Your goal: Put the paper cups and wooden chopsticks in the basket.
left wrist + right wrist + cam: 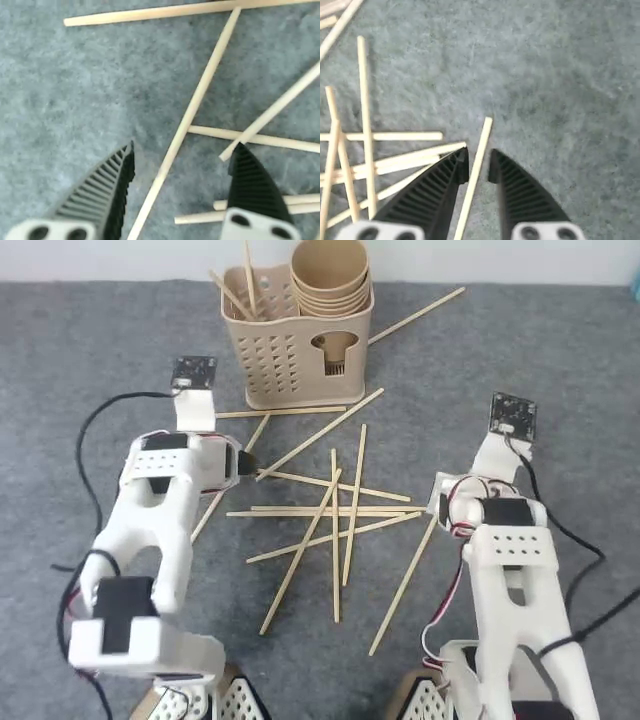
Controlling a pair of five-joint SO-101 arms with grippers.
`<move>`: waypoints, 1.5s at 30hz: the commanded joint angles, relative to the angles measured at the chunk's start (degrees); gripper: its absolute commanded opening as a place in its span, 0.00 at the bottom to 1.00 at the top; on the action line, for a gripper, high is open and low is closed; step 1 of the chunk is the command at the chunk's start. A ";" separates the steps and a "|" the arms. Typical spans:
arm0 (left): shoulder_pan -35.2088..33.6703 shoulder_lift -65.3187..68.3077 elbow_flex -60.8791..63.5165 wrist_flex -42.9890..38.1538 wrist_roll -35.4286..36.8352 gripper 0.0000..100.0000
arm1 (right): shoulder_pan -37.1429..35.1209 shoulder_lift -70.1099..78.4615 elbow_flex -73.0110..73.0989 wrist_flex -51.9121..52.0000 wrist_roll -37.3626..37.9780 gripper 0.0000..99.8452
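A beige perforated basket [290, 360] stands at the back with stacked paper cups [330, 275] and a few chopsticks [240, 290] in it. Several wooden chopsticks [335, 520] lie crossed on the grey carpet between the arms. My left gripper [185, 146] is open just above the carpet, a long chopstick [192, 110] running between its fingers. That gripper [248, 464] sits at the pile's left side. My right gripper [477, 154] has its fingers slightly open above the end of a chopstick [479, 145] lying on the carpet at the pile's right side [405, 585].
One chopstick [415, 315] lies apart behind the basket's right side, and another [280, 412] lies along its front. Both arms' cables [95, 430] trail over the carpet at the outer sides.
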 commanded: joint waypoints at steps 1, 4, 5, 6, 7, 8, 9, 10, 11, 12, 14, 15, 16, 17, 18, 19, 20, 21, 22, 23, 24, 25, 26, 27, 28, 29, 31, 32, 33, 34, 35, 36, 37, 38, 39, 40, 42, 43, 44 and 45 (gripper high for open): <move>2.20 5.54 -6.46 1.14 -5.63 0.26 | -0.57 -2.86 -0.09 -1.71 0.97 0.11; 2.46 12.40 -14.55 6.42 -6.15 0.20 | -0.57 -2.86 0.00 -1.63 0.97 0.10; 2.64 14.68 -17.89 8.88 -6.24 0.20 | -0.57 -2.86 0.00 -1.63 0.97 0.10; 2.73 17.23 -20.79 11.16 -6.42 0.20 | -0.57 -2.95 0.00 -1.63 0.97 0.10; 2.81 19.78 -23.87 13.36 -7.38 0.20 | -0.57 -2.95 0.00 -1.63 0.97 0.10; 2.81 22.15 -26.86 15.65 -8.44 0.19 | -0.57 -2.95 0.00 -1.63 0.97 0.10; 2.81 24.26 -29.76 18.37 -9.41 0.18 | -0.48 -2.95 0.00 -1.63 0.97 0.10; 2.81 26.37 -32.66 20.84 -10.20 0.16 | -0.31 -2.95 0.00 -1.63 0.97 0.10; 2.81 28.22 -35.21 22.77 -10.90 0.13 | -0.22 -2.95 0.00 -1.63 0.97 0.10; 2.81 29.80 -37.41 24.44 -11.69 0.09 | -0.13 -2.95 0.00 -1.63 0.97 0.10; 2.81 31.74 -40.40 26.64 -12.13 0.00 | -0.13 -2.95 0.00 -1.63 0.97 0.10; 2.81 31.91 -40.84 27.43 -12.04 0.01 | -0.13 -2.95 0.09 -1.63 0.97 0.10; 2.81 31.82 -40.84 27.87 -12.04 0.02 | -0.31 -2.95 0.18 -1.63 0.97 0.10; 2.73 31.47 -40.66 28.13 -12.04 0.01 | -0.48 -2.95 0.18 -1.63 0.97 0.10; 2.64 31.03 -40.48 28.13 -12.04 0.01 | -0.57 -2.68 0.18 -1.63 0.97 0.10; 2.55 30.59 -40.04 28.13 -12.04 0.01 | -0.57 -2.42 0.18 -1.63 0.97 0.10; 2.46 29.80 -39.69 28.40 -12.04 0.01 | -0.57 -2.33 0.18 -1.63 0.88 0.10; 2.46 28.75 -39.43 29.27 -12.04 0.01 | -0.66 -2.33 0.18 -1.63 0.79 0.10; 2.37 27.69 -39.43 30.33 -12.04 0.01 | -1.10 -2.24 0.26 -1.63 0.53 0.10; 2.37 26.64 -39.43 31.65 -12.04 0.01 | -1.71 -2.24 0.26 -1.63 -0.88 0.10; 2.37 25.32 -39.43 32.97 -12.04 0.01 | -2.33 -2.24 0.53 -1.63 -3.52 0.11; 2.37 24.09 -39.43 34.20 -12.04 0.01 | -3.03 -2.24 1.05 -2.24 -6.51 0.11; 2.37 22.77 -39.34 35.34 -12.04 0.01 | -3.65 -2.24 1.32 -2.33 -9.05 0.11; 2.37 21.54 -39.34 36.40 -12.04 0.01 | -4.18 -2.15 1.67 -3.12 -10.73 0.11; 2.46 20.40 -39.34 37.36 -12.04 0.01 | -4.79 -2.15 1.93 -3.74 -11.08 0.11; 2.55 19.16 -39.34 38.42 -12.04 0.01 | -5.32 -2.15 2.64 -4.70 -11.08 0.11; 2.73 16.79 -39.34 40.00 -12.04 0.01 | -6.37 -1.19 3.78 -7.25 -11.16 0.11; 2.81 15.65 -39.34 40.53 -12.04 0.01 | -6.55 0.04 3.96 -8.40 -11.16 0.11; 2.81 14.51 -39.34 40.97 -12.04 0.01 | -6.73 1.63 3.96 -9.36 -11.16 0.11; 2.81 13.27 -39.34 41.23 -11.96 0.01 | -6.90 3.65 3.78 -9.98 -11.08 0.11; 2.81 12.04 -39.34 41.67 -11.96 0.01 | -6.90 5.85 3.25 -10.42 -11.08 0.11; 2.81 10.81 -39.34 42.11 -11.96 0.01 | -6.90 8.22 1.93 -10.33 -11.08 0.12; 2.81 9.49 -39.34 42.46 -11.96 0.01 | -6.99 10.86 0.70 -9.89 -11.08 0.14; 2.81 8.18 -39.34 42.73 -11.96 0.01 | -6.99 13.49 -0.97 -8.75 -11.16 0.17; 2.81 6.77 -39.34 42.64 -11.96 0.01 | -6.99 15.96 -2.81 -7.34 -11.25 0.19; 2.81 5.45 -39.60 42.46 -11.96 0.01 | -6.99 17.98 -4.57 -5.85 -11.25 0.20; 3.52 3.16 -40.48 41.93 -11.87 0.01 | -6.81 22.02 -7.82 -3.03 -11.34 0.20; 3.96 2.55 -41.54 41.85 -11.87 0.01 | -6.73 23.43 -9.05 -2.15 -11.34 0.20; 4.48 2.20 -42.59 41.85 -11.78 0.01 | -6.73 24.84 -10.11 -1.45 -11.34 0.20; 4.75 2.37 -43.82 41.93 -11.78 0.01 | -6.81 25.98 -10.90 -1.10 -11.34 0.20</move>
